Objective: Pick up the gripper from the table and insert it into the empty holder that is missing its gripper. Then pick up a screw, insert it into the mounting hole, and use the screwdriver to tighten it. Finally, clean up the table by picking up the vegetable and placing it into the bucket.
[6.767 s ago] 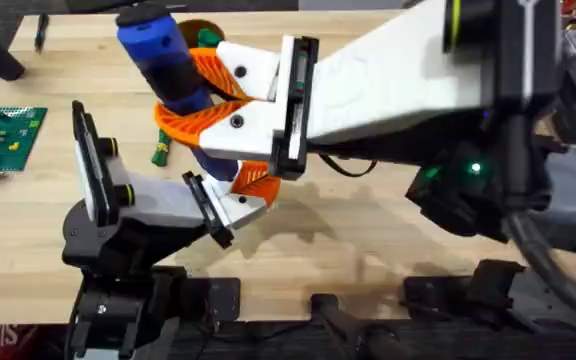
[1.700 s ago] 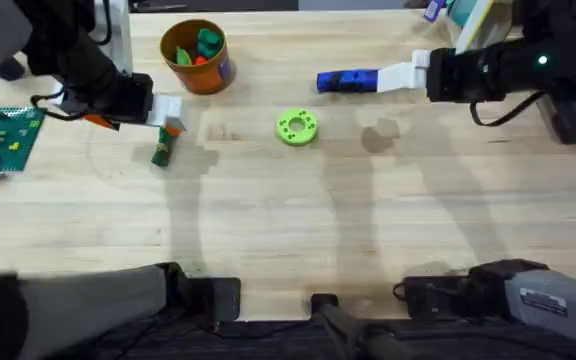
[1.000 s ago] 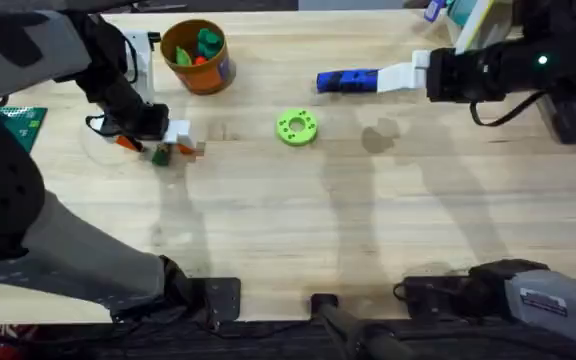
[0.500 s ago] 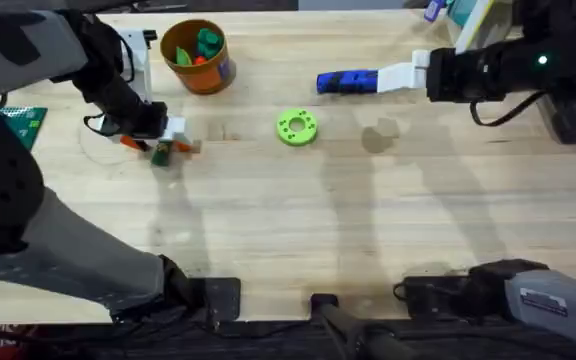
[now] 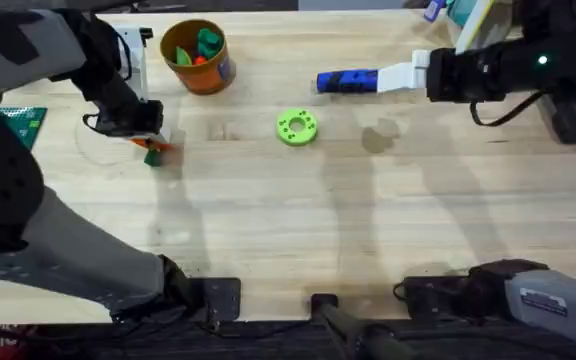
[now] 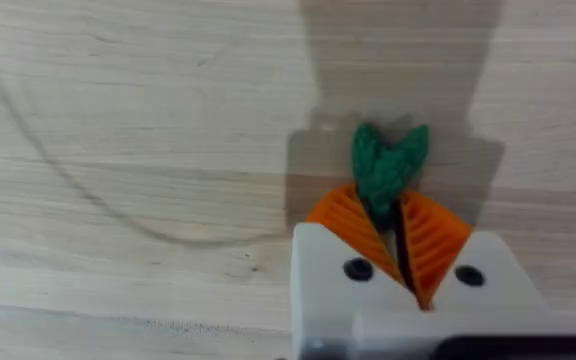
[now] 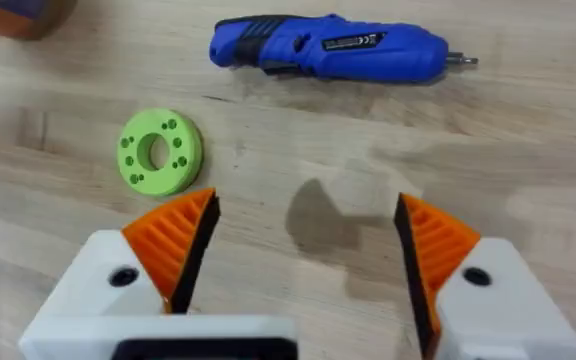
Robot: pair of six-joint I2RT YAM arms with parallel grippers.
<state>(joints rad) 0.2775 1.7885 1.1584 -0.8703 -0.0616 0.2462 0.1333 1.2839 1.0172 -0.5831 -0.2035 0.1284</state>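
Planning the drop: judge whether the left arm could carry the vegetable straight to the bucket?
Probably yes: the left gripper is shut on the vegetable, and only bare table separates it from the bucket.

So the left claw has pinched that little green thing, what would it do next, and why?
Probably lift it straight up. The left gripper has its orange pads closed on the vegetable, which looks low over the table, and the bucket stands apart, farther back.
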